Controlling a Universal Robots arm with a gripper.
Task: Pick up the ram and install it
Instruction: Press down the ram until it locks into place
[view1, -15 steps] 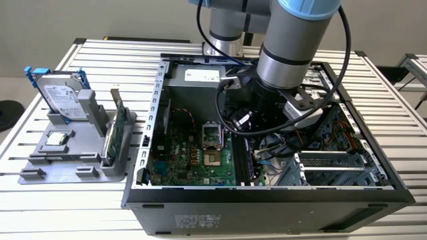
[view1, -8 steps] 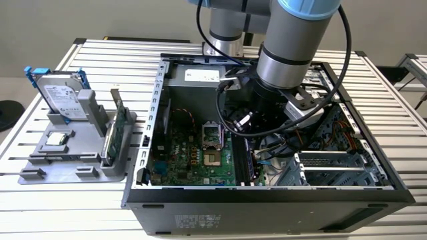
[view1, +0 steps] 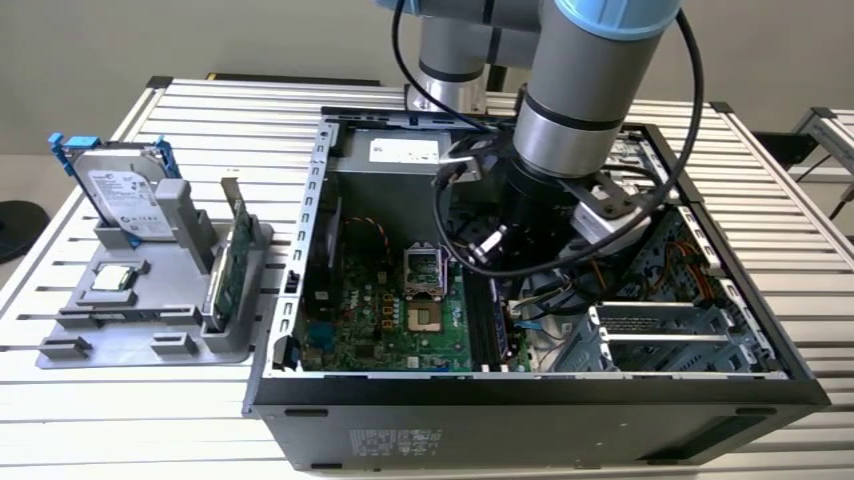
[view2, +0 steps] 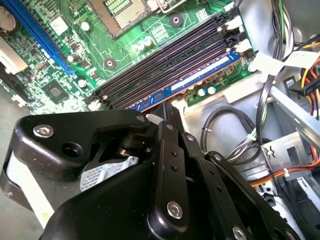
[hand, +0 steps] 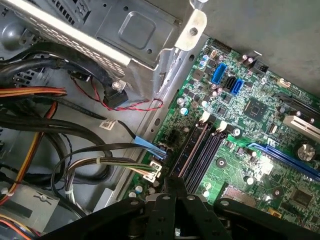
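Case (view1: 287, 300) lies open on the table (view1: 200, 420), arm (view1: 587, 110) reaching down into it; gripper (view2: 167, 112) low over the board (view2: 75, 65), at the bank of black slots (view2: 165, 60) beside the CPU socket (view2: 120, 10); drive cage (view1: 667, 330) and cable bundle (view2: 280, 80) just to one side of the gripper, tray (view1: 147, 300) with the hard drive (view1: 127, 195) and green card (view1: 240, 250) well apart, outside the case.

Ram (view2: 200, 80): blue stick, edge-on, lying along the slot nearest the cables, straight ahead of the fingertips; in the second wrist view it looks down in that slot; whether fully seated or latched I cannot tell. In the first wrist view the same slots (hand: 197, 150) run away from the gripper, stick itself hard to pick out.

Gripper state: fingers drawn close to a narrow tip at the near end of the stick; whether they pinch it or only rest against it is hidden by the linkage, so I cannot tell.

Handling, as judgement: light, thin, stiff along its length but brittle under twist; chips and contact edge fragile; smooth faces may slip; best held by the flat faces near mid-length at the top edge, pushed straight down, no side load.
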